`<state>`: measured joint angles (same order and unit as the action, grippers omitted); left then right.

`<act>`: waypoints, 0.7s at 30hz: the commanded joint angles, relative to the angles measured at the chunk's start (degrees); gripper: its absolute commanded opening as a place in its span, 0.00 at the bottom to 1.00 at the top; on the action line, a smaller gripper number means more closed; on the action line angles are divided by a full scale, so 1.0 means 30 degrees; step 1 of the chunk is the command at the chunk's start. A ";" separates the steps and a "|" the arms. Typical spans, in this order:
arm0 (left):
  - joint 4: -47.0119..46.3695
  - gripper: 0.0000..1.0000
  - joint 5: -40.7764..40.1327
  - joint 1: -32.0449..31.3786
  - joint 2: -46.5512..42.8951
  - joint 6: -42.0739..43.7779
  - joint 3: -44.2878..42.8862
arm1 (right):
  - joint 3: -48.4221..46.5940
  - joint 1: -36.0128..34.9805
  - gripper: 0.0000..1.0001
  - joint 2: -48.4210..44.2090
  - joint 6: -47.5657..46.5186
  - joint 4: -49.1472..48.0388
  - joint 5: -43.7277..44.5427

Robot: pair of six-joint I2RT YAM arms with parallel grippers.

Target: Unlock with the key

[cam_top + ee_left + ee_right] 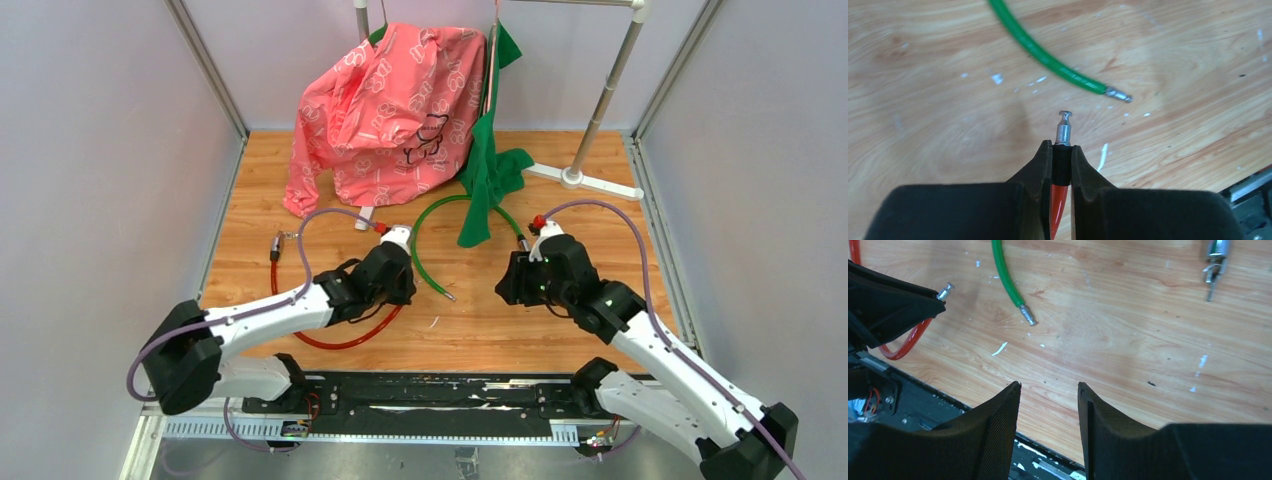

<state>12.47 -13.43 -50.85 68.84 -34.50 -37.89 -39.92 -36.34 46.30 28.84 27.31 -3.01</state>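
My left gripper (1062,147) is shut on the black collar of the red cable lock's free end. The cable's silver pin (1064,125) sticks out past the fingertips, just above the wooden floor. In the top view this gripper (408,288) sits over the red cable loop (340,340), and the cable's other end (275,246) lies to the left. The green cable (1048,55) ends in a metal tip (1118,94) just beyond the pin. My right gripper (1049,385) is open and empty over the floor near the front edge. A silver lock body with a dangling key (1214,260) lies close behind it.
A pink garment (395,105) and a green cloth (487,165) hang from a white rack (600,110) at the back. The rack's foot (585,180) rests on the floor at back right. The black base rail (420,395) runs along the near edge. Grey walls close both sides.
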 commanded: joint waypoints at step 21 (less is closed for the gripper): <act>-0.3855 0.00 0.3223 -0.2192 1.2058 -0.3021 -0.9660 | -0.1237 0.0210 0.52 -0.5531 -0.0230 0.5353 0.7431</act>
<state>2.76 -6.04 -56.82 102.41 -40.64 -63.11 -41.95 -36.32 31.09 28.47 40.66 14.94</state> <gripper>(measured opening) 0.125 0.514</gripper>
